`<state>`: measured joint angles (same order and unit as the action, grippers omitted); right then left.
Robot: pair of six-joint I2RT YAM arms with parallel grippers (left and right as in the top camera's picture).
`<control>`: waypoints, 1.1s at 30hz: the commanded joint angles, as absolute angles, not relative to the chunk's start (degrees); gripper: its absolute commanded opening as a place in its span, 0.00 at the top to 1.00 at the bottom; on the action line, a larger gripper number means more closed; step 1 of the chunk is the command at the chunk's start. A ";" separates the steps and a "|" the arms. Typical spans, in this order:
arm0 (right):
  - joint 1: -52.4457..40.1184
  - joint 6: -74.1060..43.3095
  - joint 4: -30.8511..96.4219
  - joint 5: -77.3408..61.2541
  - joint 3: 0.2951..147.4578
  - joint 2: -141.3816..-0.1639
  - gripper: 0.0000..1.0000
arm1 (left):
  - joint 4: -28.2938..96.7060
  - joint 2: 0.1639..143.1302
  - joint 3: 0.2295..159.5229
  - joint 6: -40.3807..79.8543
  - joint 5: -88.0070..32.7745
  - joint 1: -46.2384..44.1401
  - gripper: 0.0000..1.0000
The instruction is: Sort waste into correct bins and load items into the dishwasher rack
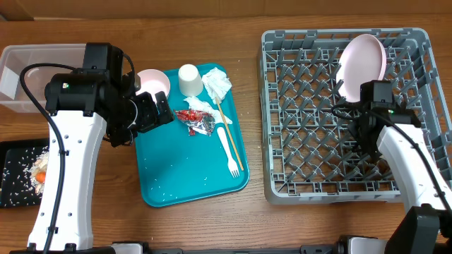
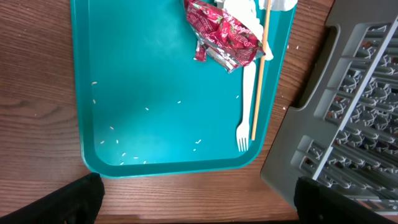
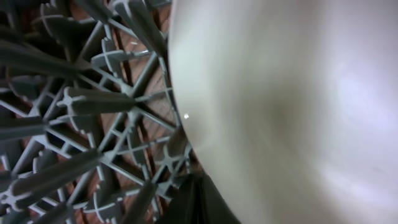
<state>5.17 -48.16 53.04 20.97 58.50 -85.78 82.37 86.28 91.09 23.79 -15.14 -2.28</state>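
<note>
White plate (image 1: 364,58) pinched by right pincer (image 1: 350,97).

No readable text, label, brand, number or sign in any of the three views. Only pale marks of print on the crumpled red-and-silver foil wrapper (image 2: 222,32), too creased and blurred to make out.
</note>
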 commanded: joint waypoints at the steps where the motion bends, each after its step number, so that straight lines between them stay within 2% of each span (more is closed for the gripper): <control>1: 5.39 -48.23 51.77 21.21 56.27 -85.97 0.96 | 81.97 86.59 90.74 23.18 -14.57 -2.70 0.00; 20: 5.37 -47.90 52.66 21.15 55.31 -85.69 0.96 | 81.82 86.59 90.74 23.33 -14.59 -2.70 0.00; 25: 5.32 -45.34 58.02 20.58 61.08 -82.08 0.96 | 81.32 86.59 90.74 23.38 -14.61 -2.72 0.00; 33: 5.48 -43.03 69.56 17.23 78.00 -75.37 0.96 | 81.19 86.59 90.74 24.49 -14.66 -2.72 0.00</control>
